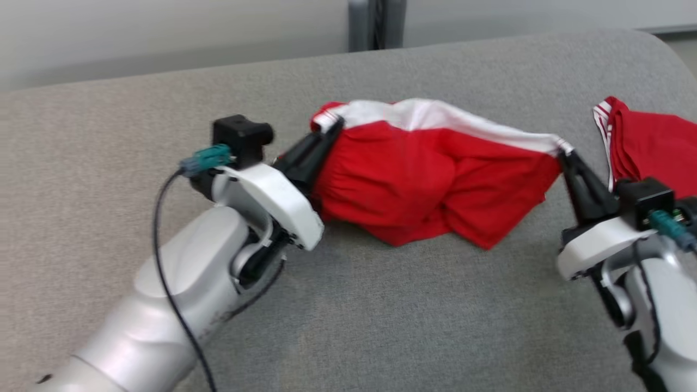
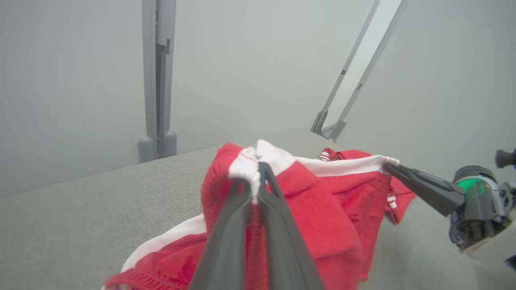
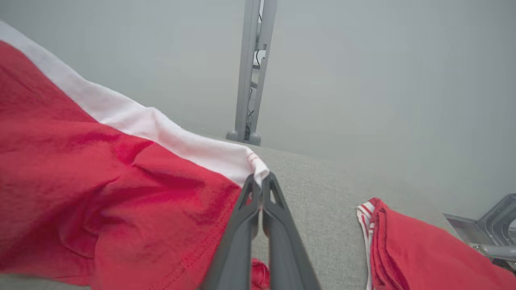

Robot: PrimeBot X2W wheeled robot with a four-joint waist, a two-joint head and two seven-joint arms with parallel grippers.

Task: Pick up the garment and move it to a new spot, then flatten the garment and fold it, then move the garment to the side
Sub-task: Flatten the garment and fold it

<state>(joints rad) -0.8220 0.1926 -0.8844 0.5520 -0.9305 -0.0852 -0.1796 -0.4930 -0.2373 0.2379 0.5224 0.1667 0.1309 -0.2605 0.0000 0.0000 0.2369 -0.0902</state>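
The garment [image 1: 425, 179], red with a white side stripe, hangs stretched between the two grippers over the grey surface [image 1: 381, 305], and its lower folds seem to rest on the fabric. The left gripper [image 1: 328, 133] is closed tight on the left end of the stripe, and the right gripper [image 1: 563, 151] is pinched shut on the right end. In each wrist view the white stripe is squeezed between the fingers. The step in hand looks like carrying the garment to a fresh spot before flattening it. To do it well, the arms should probably travel together at a matched pace, so the stripe is taut but not yanked out of either pinch, since each grip takes just a small bite of cloth. Lifting until the bunched lower part clears the surface would likely let it drop straight instead of dragging into creases. The set-down should probably steer away from the second garment [image 1: 653, 144], which lies just beside the right gripper. By count there are two grippers, both gripping; two red garments, one held and one lying at the right; and one grey post [image 1: 377, 24] behind the surface.
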